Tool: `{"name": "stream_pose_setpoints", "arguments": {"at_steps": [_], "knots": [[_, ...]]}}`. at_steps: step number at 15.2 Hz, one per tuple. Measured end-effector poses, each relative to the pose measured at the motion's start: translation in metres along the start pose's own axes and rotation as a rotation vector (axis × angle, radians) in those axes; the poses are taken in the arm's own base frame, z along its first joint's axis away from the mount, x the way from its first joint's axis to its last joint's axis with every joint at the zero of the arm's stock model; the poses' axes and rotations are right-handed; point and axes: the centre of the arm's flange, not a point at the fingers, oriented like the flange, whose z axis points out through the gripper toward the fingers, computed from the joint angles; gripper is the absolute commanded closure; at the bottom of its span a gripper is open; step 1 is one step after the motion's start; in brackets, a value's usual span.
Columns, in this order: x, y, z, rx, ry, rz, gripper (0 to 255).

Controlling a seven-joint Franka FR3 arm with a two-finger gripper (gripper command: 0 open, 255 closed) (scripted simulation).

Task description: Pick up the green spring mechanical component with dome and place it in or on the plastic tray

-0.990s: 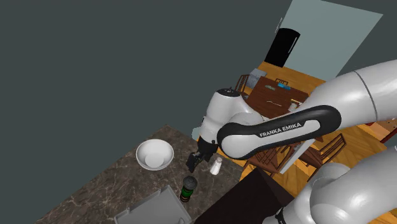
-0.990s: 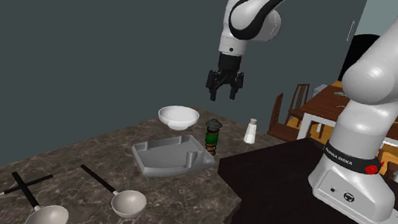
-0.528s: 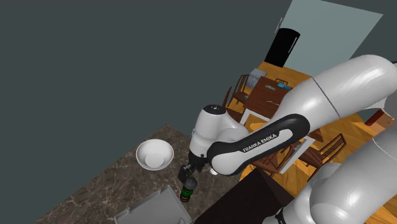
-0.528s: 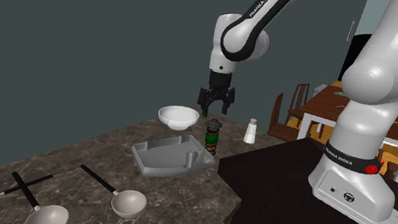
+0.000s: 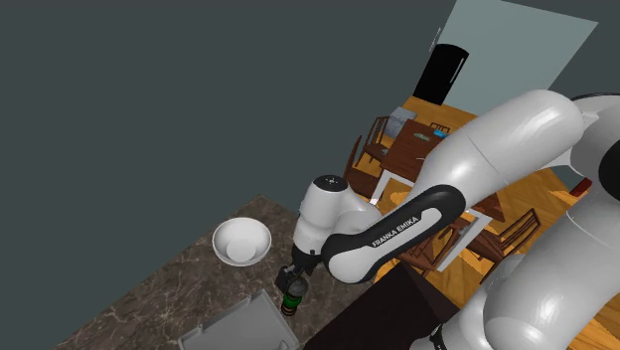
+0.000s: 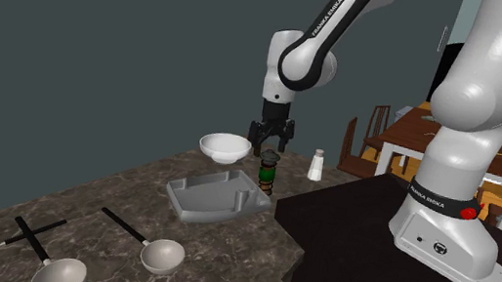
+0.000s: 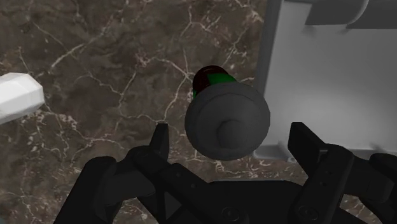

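The tool (image 7: pixel 229 137) is spread wide above the green spring component (image 7: pixel 227 121), with the dome roughly centred between the fingers and touched by neither. A straight descent is advised until the fingers are below the cap's rim, so that the narrower body is clasped and not the rounded top, which would likely slip. The neighbouring grey tray (image 6: pixel 207 199) should be cleared by the nearer finger. The component is stood upright near the counter's edge by the stand, just beside a tray corner. A broad grey domed cap with a raised centre is seen over a green body and a dark red band.
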Motion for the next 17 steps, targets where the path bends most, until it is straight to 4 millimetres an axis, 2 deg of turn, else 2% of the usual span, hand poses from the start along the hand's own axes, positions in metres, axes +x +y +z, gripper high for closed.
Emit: {"name": "stream_pose_setpoints", "arguments": {"at_steps": [3,4,14,17], "knots": [[0.0,0.0,0.0,0.0,0.0,0.0,0],[0.0,0.0,0.0,0.0,0.0,0.0,255],[0.0,0.0,0.0,0.0,0.0,0.0,255],[0.0,0.0,-0.01,0.0,0.0,0.0,255]]}}
